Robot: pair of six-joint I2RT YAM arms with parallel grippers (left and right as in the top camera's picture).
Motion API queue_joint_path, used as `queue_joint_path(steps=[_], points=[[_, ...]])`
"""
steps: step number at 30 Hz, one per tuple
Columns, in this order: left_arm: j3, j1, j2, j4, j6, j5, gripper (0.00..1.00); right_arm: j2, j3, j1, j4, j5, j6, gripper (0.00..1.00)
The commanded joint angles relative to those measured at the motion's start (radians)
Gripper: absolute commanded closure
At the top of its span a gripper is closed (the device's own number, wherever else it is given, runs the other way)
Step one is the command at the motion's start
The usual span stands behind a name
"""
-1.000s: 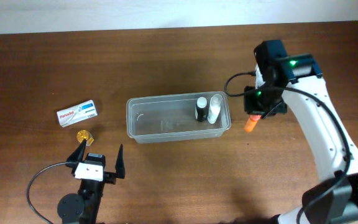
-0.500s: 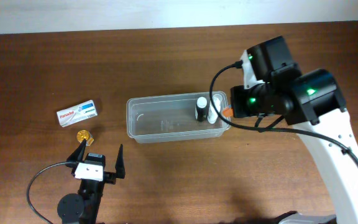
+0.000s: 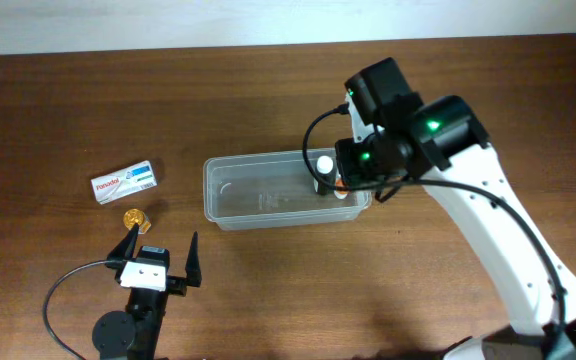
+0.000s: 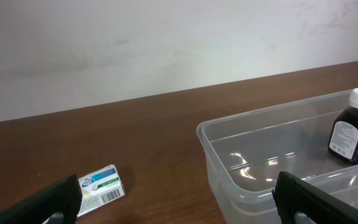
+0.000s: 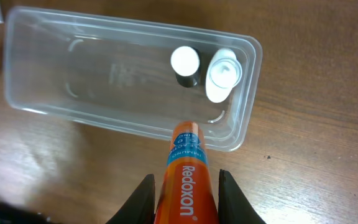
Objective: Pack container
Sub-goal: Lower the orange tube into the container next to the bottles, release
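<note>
The container (image 3: pixel 253 203) is a clear rectangular tub in the middle of the table. It also shows in the right wrist view (image 5: pixel 92 74) and the left wrist view (image 4: pixel 260 155). A dark bottle with a white cap (image 3: pixel 323 168) and a white bottle (image 5: pixel 221 76) stand in its right end. My right gripper (image 5: pixel 184 183) is shut on an orange Redoxon tube (image 5: pixel 186 165). It holds the tube above the tub's right near rim. My left gripper (image 3: pixel 162 243) is open and empty near the table's front edge, left of the tub.
A white Panadol box (image 3: pixel 124 181) lies left of the tub, also in the left wrist view (image 4: pixel 101 186). A small gold round object (image 3: pixel 136 216) lies just in front of the box. A pale wall stands behind the table.
My right arm has moved left with the orange tube, from beside the tub's right end to over that end. The left arm has not moved.
</note>
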State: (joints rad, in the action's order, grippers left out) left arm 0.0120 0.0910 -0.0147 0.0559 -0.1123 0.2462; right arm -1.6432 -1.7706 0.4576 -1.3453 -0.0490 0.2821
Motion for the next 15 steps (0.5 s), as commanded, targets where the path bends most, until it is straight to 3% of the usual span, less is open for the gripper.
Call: queue_joint_path(steps=[1, 15], points=[[-0.003, -0.001, 0.009, 0.005, -0.01, -0.006, 0.0, -0.038, 0.003, 0.008, 0.006, 0.039, 0.004, 0.79], [-0.003, -0.001, 0.009, 0.005, -0.01, -0.006, 0.01, -0.163, 0.006, 0.008, 0.023, 0.065, 0.003, 0.8]])
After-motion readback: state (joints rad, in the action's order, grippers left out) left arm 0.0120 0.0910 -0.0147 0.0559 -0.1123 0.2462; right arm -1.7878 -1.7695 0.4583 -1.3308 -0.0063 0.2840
